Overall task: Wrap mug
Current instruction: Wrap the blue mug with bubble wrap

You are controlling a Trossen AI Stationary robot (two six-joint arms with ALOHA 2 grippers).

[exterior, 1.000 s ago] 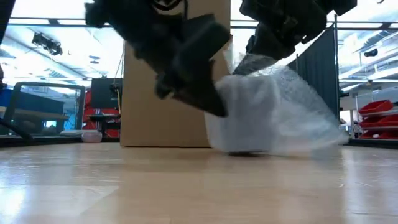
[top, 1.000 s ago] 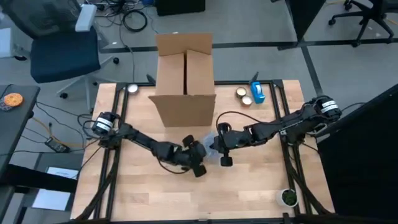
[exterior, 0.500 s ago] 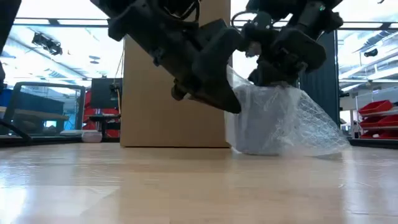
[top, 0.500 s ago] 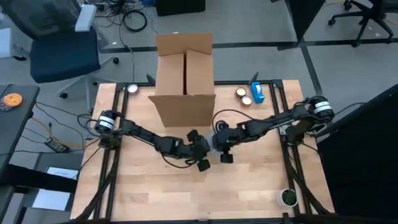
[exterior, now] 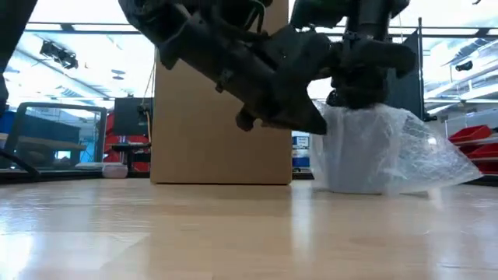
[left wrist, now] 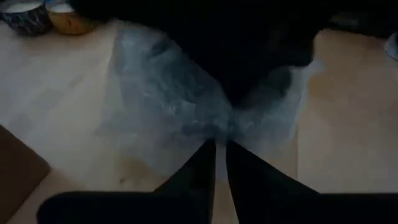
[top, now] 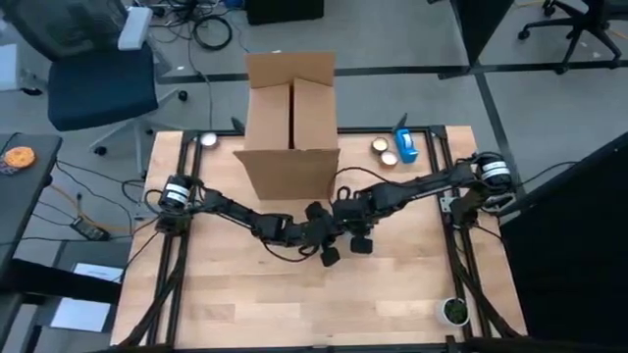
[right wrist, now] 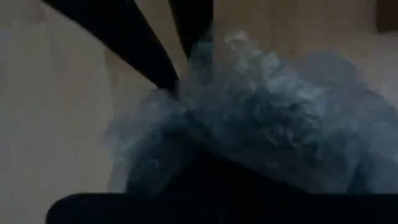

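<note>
The bubble-wrapped mug (exterior: pixel 373 155) is seen standing on the wooden surface (top: pixel 245 304) near its centre, just in front of the open cardboard box (top: pixel 291 118), w/ loose bubble wrap (exterior: pixel 443 159) trailing off to one side in the low view. The left claw (left wrist: pixel 221 149) is shown w/ its fingers (left wrist: pixel 196 168) pressed nearly together, a fold of the wrap pinched at their tips. The right claw (top: pixel 351 224) is placed on top of the bundle, pressed into the wrap; whether its fingers are spread or closed can't be told, since its wrist view is filled by crumpled wrap and the other arm's fingers. Both arms are brought together over the bundle at mid-surface, left from the left edge, right from the right edge. At the far right corner, beside the box, two small round tins (top: pixel 385 151) and a blue object (top: pixel 406 146) are seen; a small green-topped item (top: pixel 454 311) sits at the near right corner.
</note>
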